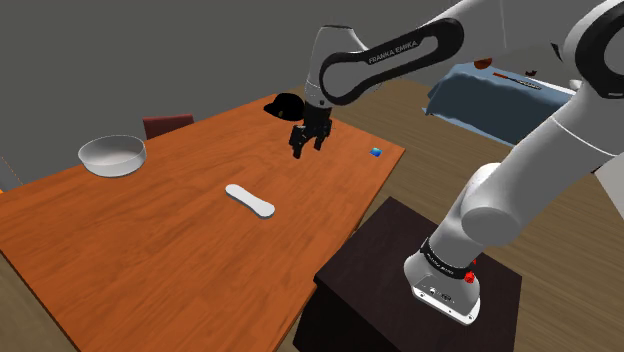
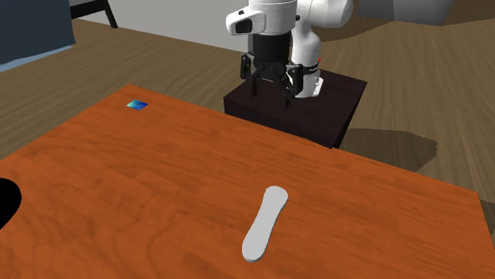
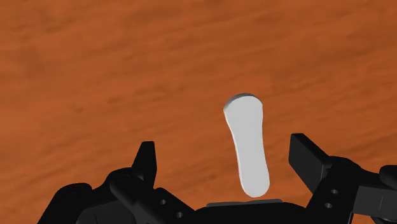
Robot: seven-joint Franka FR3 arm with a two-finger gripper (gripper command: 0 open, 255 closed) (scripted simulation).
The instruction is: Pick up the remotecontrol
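The pincer [image 1: 307, 140] hangs above the orange-brown bench [image 1: 120, 260] with its fingers apart, clasping nothing. The white remote control [image 1: 249, 200] lies flat on the bench, at about eight o'clock from the pincer in the shoulder view (near it, but not touching). A pale bowl [image 1: 112, 154] sits at ten o'clock from the remote control. A small blue thing [image 1: 375, 152] lies at four o'clock from the pincer.

Printed in white on the dark strip of the arm [image 1: 395, 52]: "FRANKA EMIKA". Found up above the jaws of the gripper [image 1: 309, 143], a bit to the side. Tiny marks on the dark ring [image 1: 440, 262] at the arm's foot, far from the jaws, too small to read.
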